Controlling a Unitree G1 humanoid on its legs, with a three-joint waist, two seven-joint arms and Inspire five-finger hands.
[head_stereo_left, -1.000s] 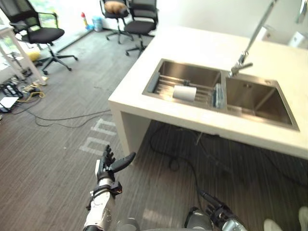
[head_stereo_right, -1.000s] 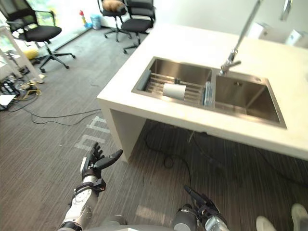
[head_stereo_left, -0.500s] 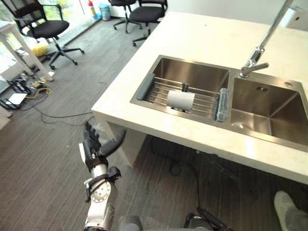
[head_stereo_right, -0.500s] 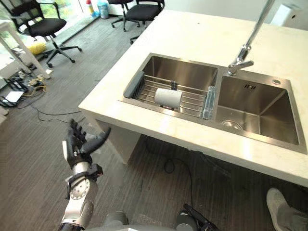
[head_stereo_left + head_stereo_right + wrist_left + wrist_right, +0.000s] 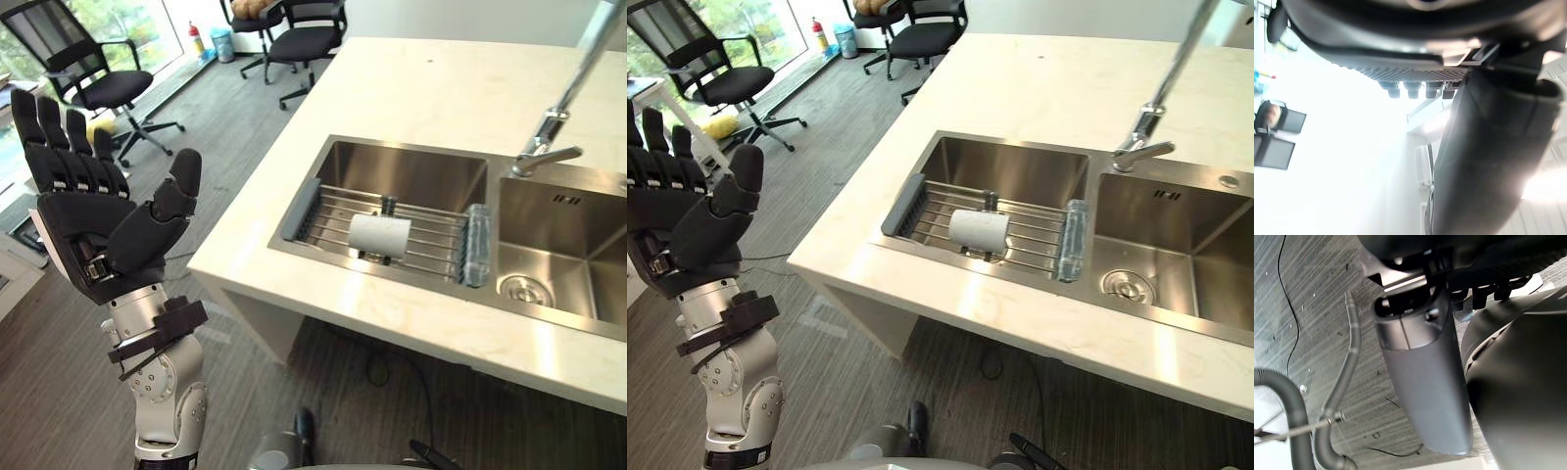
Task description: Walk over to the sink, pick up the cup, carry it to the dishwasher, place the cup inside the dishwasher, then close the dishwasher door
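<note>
A white cup [image 5: 380,235] lies on its side on a wire rack [image 5: 436,253] in the left basin of a steel double sink [image 5: 411,164]. The sink is set in a pale countertop [image 5: 431,88]. My left hand [image 5: 98,230] is raised at the left, well short of the counter's corner, open with straight fingers and holding nothing. In the right wrist view my right hand [image 5: 1422,382] hangs low over the grey floor, thumb and fingers relaxed and empty.
A tall tap [image 5: 554,142] stands between the two basins. The right basin [image 5: 568,255] has a drain. Black office chairs [image 5: 98,83] stand on the grey carpet to the left and behind [image 5: 304,39]. The counter's corner [image 5: 211,269] juts toward me.
The camera has come closer to the sink. My left hand has risen from low near the floor to high at the left, still open. The right hand has dropped lower.
</note>
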